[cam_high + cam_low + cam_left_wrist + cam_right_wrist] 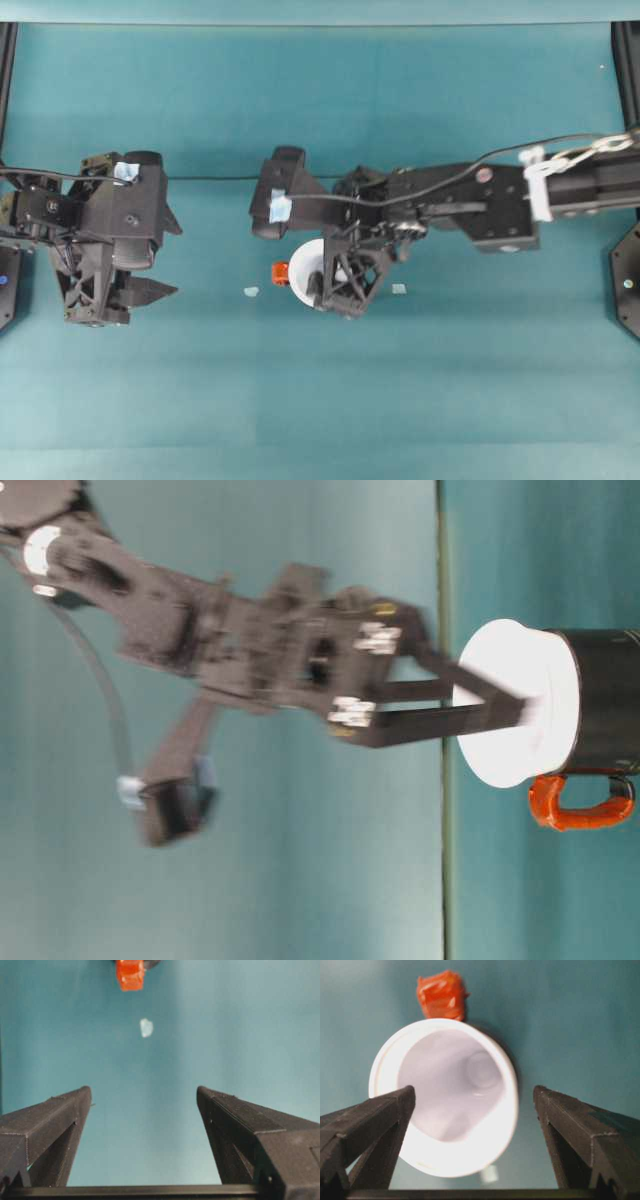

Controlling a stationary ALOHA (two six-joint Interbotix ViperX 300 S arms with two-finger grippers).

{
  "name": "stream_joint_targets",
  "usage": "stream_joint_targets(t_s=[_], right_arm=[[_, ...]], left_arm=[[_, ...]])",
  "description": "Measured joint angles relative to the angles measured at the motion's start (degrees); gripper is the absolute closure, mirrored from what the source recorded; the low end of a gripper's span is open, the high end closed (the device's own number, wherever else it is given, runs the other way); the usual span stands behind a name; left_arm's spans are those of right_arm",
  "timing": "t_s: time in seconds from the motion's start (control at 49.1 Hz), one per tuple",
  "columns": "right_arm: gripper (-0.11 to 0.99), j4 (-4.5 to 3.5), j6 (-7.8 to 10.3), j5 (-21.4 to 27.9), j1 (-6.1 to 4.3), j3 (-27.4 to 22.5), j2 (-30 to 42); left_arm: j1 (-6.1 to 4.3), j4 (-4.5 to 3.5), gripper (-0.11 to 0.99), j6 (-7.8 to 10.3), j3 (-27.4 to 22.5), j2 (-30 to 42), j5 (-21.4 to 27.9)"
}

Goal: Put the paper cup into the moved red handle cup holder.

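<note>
The paper cup [520, 702] sits inside the red handle cup holder [605, 702], its white upper part standing out above the holder's glossy black wall, and the orange-red handle [580, 802] juts from the holder's side. From overhead the cup's white rim [305, 270] lies near the middle of the teal surface [320, 390], with the handle poking out on its left side and the right arm partly covering it. The right gripper [475, 1105] hangs over the cup with its fingers spread wide; in the right wrist view one finger [375, 1125] overlaps the cup's rim and the other finger [580, 1130] stands apart from it on the far side, so the gripper holds nothing. In the table-level view its fingers reach across the cup's rim, though blur hides whether they touch it. The left gripper [145, 1105] rests well apart at the left of the surface, its fingers also spread, with nothing between them; ahead of it lie a small pale scrap [146, 1027] and the handle. A second pale scrap [399, 289] lies just right of the cup
</note>
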Motion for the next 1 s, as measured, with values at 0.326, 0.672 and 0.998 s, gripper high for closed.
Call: stream_joint_targets(t_s=[0.326, 0.672, 0.998], right_arm=[[-0.03, -5.89, -0.09, 2.5, 0.35, -2.6, -11.1], [-0.02, -6.77, -0.35, -2.4, 7.56, 1.1, -21.4], [0.0, -6.94, -0.44, -24.6, 8.26, 18.8, -36.4]], left_arm=[[-0.35, 0.0, -0.05, -0.18, 0.9, -1.7, 0.0], [-1.67, 0.0, -0.04, 0.0, 1.1, -3.3, 0.0], [-2.2, 0.18, -0.04, -0.18, 1.1, -4.0, -0.1]])
